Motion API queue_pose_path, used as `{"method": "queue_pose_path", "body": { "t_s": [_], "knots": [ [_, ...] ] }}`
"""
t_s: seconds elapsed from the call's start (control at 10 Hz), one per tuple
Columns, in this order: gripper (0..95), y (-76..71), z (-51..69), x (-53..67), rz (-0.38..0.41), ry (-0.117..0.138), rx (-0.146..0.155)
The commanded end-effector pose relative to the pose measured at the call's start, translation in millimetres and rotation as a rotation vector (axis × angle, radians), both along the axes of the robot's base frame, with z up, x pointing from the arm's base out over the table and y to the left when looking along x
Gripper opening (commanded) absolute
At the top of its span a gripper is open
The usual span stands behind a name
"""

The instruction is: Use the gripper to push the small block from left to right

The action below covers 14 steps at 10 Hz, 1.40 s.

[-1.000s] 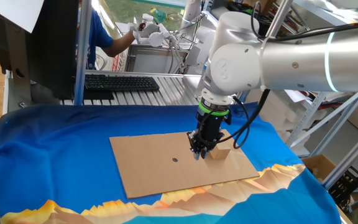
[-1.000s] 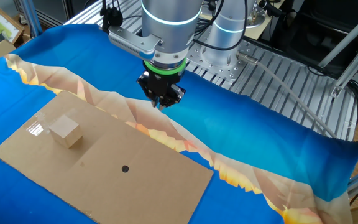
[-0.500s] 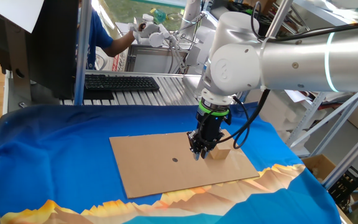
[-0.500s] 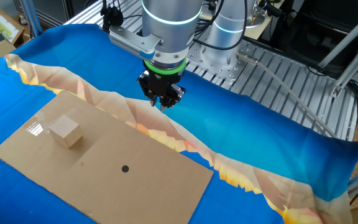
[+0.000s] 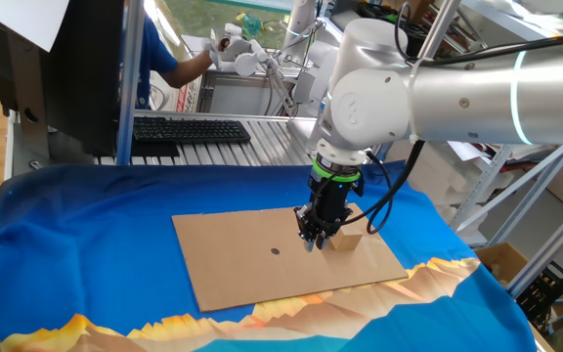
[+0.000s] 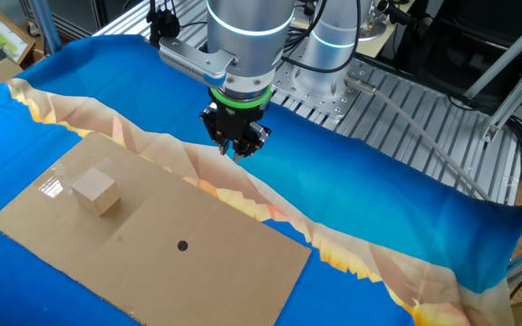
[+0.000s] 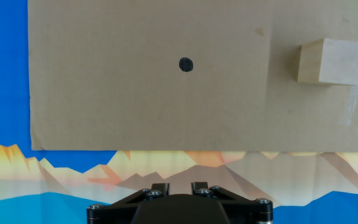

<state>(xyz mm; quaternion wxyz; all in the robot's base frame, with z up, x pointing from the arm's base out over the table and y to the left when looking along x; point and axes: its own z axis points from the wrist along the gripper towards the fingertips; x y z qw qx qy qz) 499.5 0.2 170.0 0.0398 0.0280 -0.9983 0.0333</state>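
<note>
The small block (image 6: 94, 192) sits on the cardboard sheet (image 6: 152, 249), toward one short end, well apart from the black dot (image 6: 182, 244) marked near the sheet's middle. It is a pale wooden cube, so no long axis can be read; in the hand view (image 7: 328, 61) its faces run square with the sheet's edges and its far side is washed out by glare. In one fixed view the block (image 5: 347, 242) is partly hidden behind the arm's tool, much of it still showing.

The gripper (image 6: 236, 148) hangs pointing straight down above the blue cloth (image 6: 361, 208), beyond the sheet's long edge and clear of the block, touching nothing. The jaws stand nearly together with nothing between them; a small gap remains. The hand view shows the black gripper body (image 7: 180, 205) and both fingers along its bottom edge, a gap between them.

The cloth covers the surface, with an orange mountain print (image 6: 243, 195) running beside the sheet. A keyboard (image 5: 189, 128) lies behind.
</note>
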Motion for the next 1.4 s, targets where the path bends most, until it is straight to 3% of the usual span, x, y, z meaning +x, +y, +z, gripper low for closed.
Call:
{"method": "queue_pose_path", "body": {
  "t_s": [0.1, 0.9, 1.0, 1.1, 1.4],
  "knots": [
    [19.0, 0.1, 0.3, -0.1, -0.001, 0.001, 0.000],
    [19.0, 0.1, 0.3, -0.1, -0.001, 0.001, 0.000],
    [38.0, -0.3, -3.8, -9.6, -0.100, -0.011, 0.010],
    [0.0, -0.3, -3.8, -9.6, -0.091, -0.010, 0.010],
    [0.0, -0.3, -3.9, -9.6, -0.094, -0.008, 0.008]
  ]
}}
